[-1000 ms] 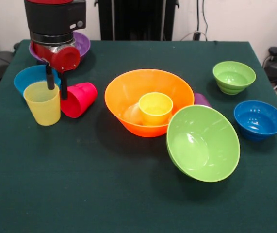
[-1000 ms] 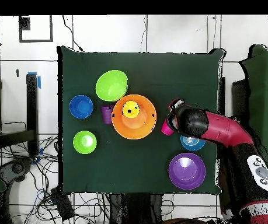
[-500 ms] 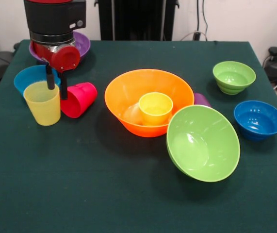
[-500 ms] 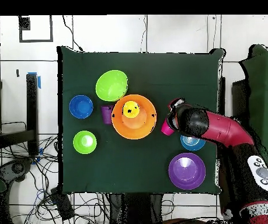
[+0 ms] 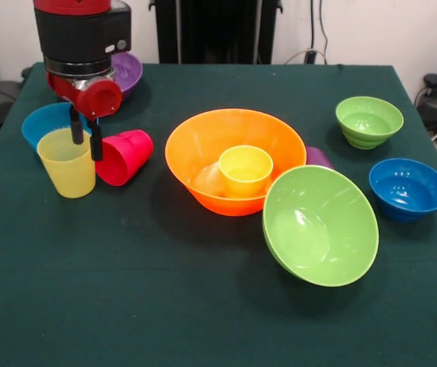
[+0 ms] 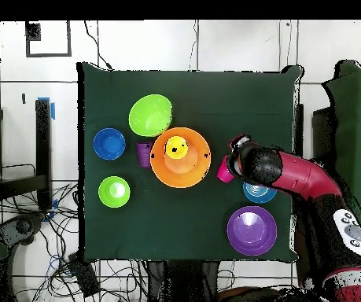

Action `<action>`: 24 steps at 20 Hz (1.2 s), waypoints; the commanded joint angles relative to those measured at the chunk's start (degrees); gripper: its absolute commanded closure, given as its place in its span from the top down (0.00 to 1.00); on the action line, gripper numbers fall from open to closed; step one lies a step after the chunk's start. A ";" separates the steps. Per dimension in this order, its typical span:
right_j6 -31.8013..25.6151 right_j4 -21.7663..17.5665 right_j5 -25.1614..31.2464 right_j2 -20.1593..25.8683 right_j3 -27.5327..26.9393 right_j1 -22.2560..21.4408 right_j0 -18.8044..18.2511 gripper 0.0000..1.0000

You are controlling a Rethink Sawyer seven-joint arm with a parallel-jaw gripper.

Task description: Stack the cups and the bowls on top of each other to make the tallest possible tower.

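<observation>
Green cloth: dark table cover (image 5: 203, 306) under every piece.
Front view, gripper (image 5: 85, 138): two dark fingers (image 5: 96, 142) set narrowly apart, empty, tips hanging between the pale yellow cup (image 5: 67, 162) and the red-pink cup (image 5: 124, 156).
Front view, cups: pale yellow upright; red-pink on its side, mouth toward the yellow one; yellow-orange cup (image 5: 245, 170) upright inside the large orange bowl (image 5: 235, 150); purple cup (image 5: 318, 157) mostly hidden behind that bowl.
Front view, bowls: large lime bowl (image 5: 320, 225) tilted, leaning on the orange bowl; small blue bowl (image 5: 38, 122) behind the pale yellow cup; large purple bowl (image 5: 128, 70) partly behind the arm; small lime bowl (image 5: 369, 120) and second blue bowl (image 5: 408, 187) apart at the right.
Overhead view, arm (image 6: 293, 174): hides the gripper; red-pink cup (image 6: 225, 172) shows at its end, just beside the orange bowl (image 6: 192, 167).
Overhead view, tower: orange bowl with the yellow-orange cup (image 6: 176, 147) only.
</observation>
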 commanded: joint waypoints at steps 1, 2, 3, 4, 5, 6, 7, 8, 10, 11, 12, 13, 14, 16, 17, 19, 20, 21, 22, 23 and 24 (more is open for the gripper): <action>0.66 -2.04 -2.57 0.39 -2.22 5.83 0.52 1.00; 0.66 -2.01 -2.88 0.38 -2.42 6.24 0.55 1.00; 0.66 -1.98 -3.19 0.37 -2.62 6.65 0.57 1.00; 0.68 -1.97 -3.41 0.32 -2.73 6.87 0.64 1.00; 0.90 -1.94 -3.78 0.10 -2.89 7.17 0.86 1.00; 1.00 -1.94 -4.10 -0.05 -2.96 7.33 1.01 1.00; 0.97 -1.89 -4.34 -0.03 -2.98 7.55 0.97 1.00; 0.92 -1.81 -4.37 -0.05 -3.00 7.63 0.97 1.00; 1.06 -1.80 -4.82 -0.37 -3.08 7.91 1.19 1.00; 1.05 -1.89 -5.27 -0.43 -3.17 8.22 1.20 1.00; 1.02 -1.89 -5.48 -0.42 -3.23 8.44 1.16 1.00; 0.95 -1.97 -5.88 -0.41 -3.43 8.85 1.07 1.00; 0.88 -2.01 -6.06 -0.42 -3.60 9.10 1.05 1.00; 0.75 -2.11 -6.61 -0.40 -3.93 9.72 0.91 1.00; 0.65 -2.08 -6.63 -0.35 -3.90 9.74 0.79 1.00; 0.49 -2.15 -6.76 -0.40 -3.93 9.79 0.75 1.00; 0.41 -2.19 -6.83 -0.42 -3.94 9.81 0.72 1.00; 0.39 -2.26 -6.96 -0.54 -4.00 9.91 0.78 1.00; 0.34 -2.31 -6.98 -0.63 -4.04 9.92 0.83 1.00; 0.08 -2.47 -6.84 -0.76 -4.16 9.92 0.90 1.00; -0.13 -2.45 -6.67 -0.83 -4.19 9.89 0.93 0.00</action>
